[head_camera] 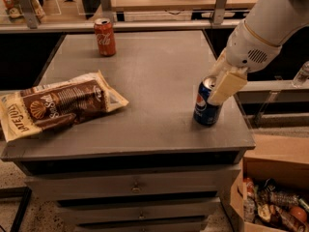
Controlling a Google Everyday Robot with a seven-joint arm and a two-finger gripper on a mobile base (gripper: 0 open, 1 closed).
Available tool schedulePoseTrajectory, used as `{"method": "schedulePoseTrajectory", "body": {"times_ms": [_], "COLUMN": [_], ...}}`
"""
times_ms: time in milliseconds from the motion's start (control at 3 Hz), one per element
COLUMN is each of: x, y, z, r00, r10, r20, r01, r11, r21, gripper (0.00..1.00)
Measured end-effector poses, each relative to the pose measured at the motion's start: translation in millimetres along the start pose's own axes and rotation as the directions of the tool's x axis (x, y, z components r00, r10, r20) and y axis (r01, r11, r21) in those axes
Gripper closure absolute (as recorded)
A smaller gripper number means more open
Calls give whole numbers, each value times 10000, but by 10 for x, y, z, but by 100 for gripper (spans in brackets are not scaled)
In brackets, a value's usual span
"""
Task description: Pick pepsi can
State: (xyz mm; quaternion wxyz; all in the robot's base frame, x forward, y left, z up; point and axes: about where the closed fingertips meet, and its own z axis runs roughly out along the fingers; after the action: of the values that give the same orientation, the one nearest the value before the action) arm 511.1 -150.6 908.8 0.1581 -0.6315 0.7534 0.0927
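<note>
The pepsi can (204, 108), blue with a silver top and round logo, stands upright near the right front corner of the grey table (145, 86). My gripper (221, 83), on a white arm coming in from the upper right, is right at the can's top. One cream finger (227, 87) lies across the can's upper right side. The other finger is hidden behind it.
A red-orange cola can (105, 36) stands at the back of the table, a little left of centre. A brown and cream snack bag (55, 105) lies at the left front. A cardboard box (270, 187) of packets sits on the floor at the lower right. Drawers are below the tabletop.
</note>
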Motion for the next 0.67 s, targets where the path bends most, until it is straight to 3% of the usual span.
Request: {"method": "schedulePoseTrajectory", "body": {"times_ms": [333,667], "x": [-69,-149], "y": [17,4], "z": [11,-164], "r00": [9991,9968], "r10": [-215,-426], "r20": [377,672], "r01": [225,446], "r11": [9994,9986], "r21": [-272,-284], "gripper": [58,58]}}
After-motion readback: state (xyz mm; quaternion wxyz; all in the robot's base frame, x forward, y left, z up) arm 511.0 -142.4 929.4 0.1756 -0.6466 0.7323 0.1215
